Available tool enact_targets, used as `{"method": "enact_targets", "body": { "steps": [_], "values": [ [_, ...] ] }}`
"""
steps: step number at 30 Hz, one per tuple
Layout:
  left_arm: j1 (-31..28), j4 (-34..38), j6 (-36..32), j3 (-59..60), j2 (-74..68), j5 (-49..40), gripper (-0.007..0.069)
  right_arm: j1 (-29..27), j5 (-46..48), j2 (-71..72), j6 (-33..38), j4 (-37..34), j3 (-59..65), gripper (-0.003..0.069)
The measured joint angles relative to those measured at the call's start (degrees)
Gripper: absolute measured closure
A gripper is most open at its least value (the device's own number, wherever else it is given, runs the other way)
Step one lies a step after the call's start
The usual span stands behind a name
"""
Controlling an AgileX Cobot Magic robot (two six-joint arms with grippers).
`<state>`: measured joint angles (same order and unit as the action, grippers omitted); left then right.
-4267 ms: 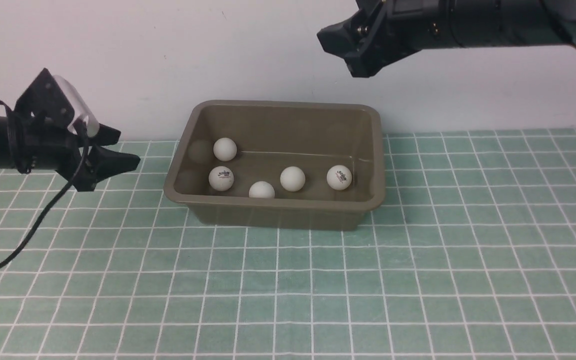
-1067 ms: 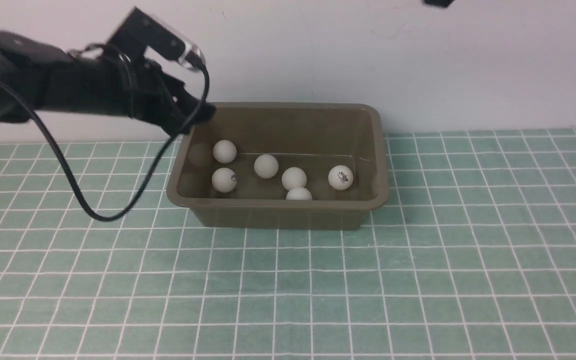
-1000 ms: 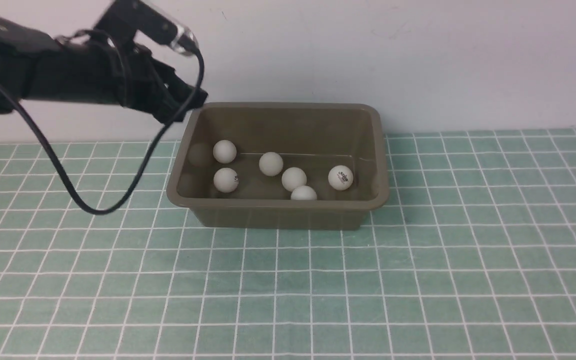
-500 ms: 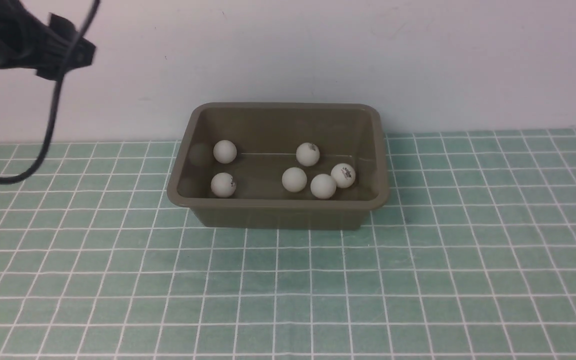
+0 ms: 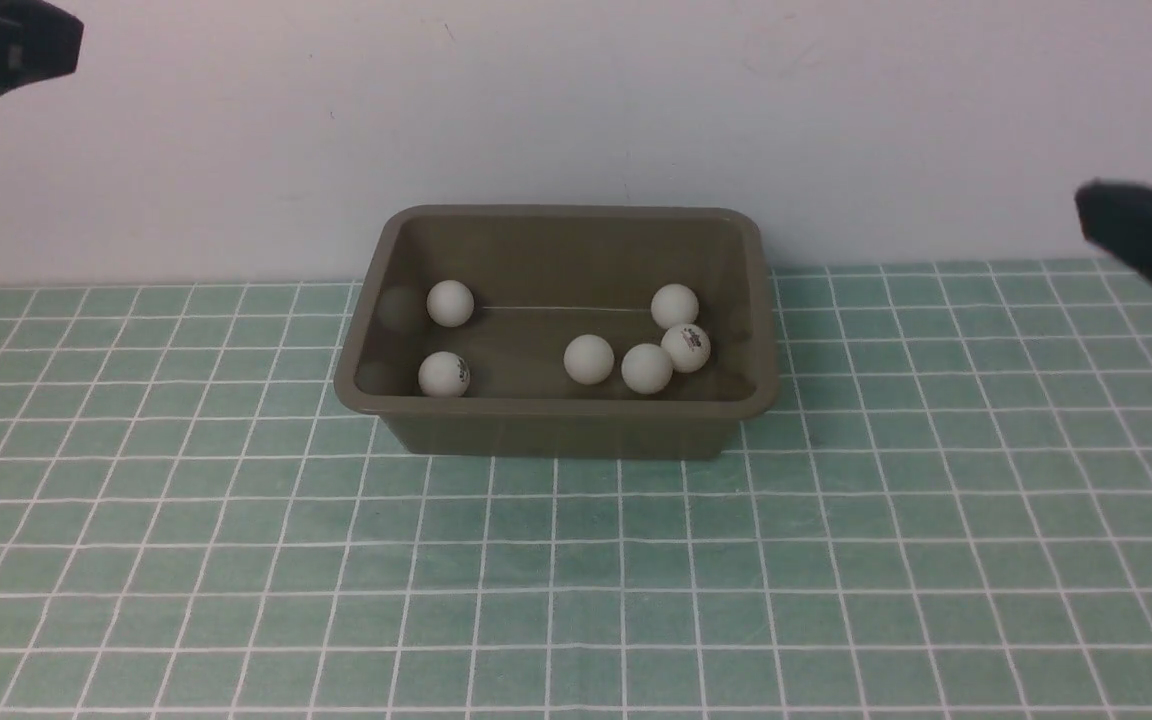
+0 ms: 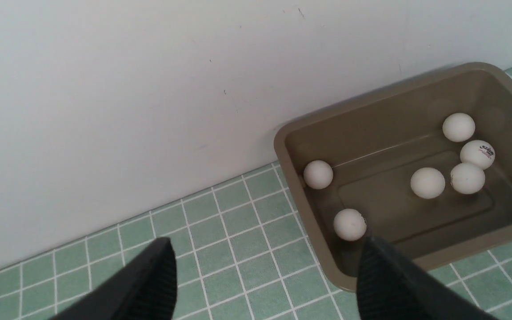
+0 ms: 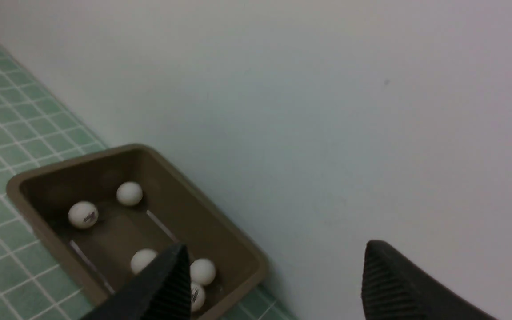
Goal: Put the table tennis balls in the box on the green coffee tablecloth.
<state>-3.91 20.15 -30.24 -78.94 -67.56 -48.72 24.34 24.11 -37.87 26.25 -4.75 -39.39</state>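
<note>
Box (image 5: 556, 425): olive-brown tub on the green coffee tablecloth (image 5: 576, 580), against the wall.
Table tennis balls (image 5: 589, 359): six, all inside the box; two toward its left end, four toward its right, three of those clustered.
Left end effector (image 6: 265, 266): raised high at far left, angled down toward the box; fingers spread wide, nothing between them.
Right end effector (image 7: 274, 271): raised at far right, fingers apart and empty; blurred in the front view.
</note>
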Motion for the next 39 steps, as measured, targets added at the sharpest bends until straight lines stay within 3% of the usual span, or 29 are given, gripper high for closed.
{"method": "enact_targets", "body": {
  "steps": [10,27,31,39],
  "values": [
    [0.00,2.51,0.00,0.00,0.00,-1.68,0.0136,-0.11,-1.93,7.83,-12.51,3.78,11.42,0.0270],
    [0.00,4.36,0.00,0.00,0.00,-2.06,0.0136,-0.11,2.87,7.92,-13.17,3.91,12.02,0.0270],
    [0.00,5.09,0.00,0.00,0.00,-2.24,0.0136,-0.31,3.90,11.67,-13.17,0.42,13.57,0.0270],
    [0.00,6.55,-1.32,0.05,0.00,-2.42,0.0136,-9.97,4.36,19.36,-13.17,-1.88,18.26,0.0270]
  ]
}}
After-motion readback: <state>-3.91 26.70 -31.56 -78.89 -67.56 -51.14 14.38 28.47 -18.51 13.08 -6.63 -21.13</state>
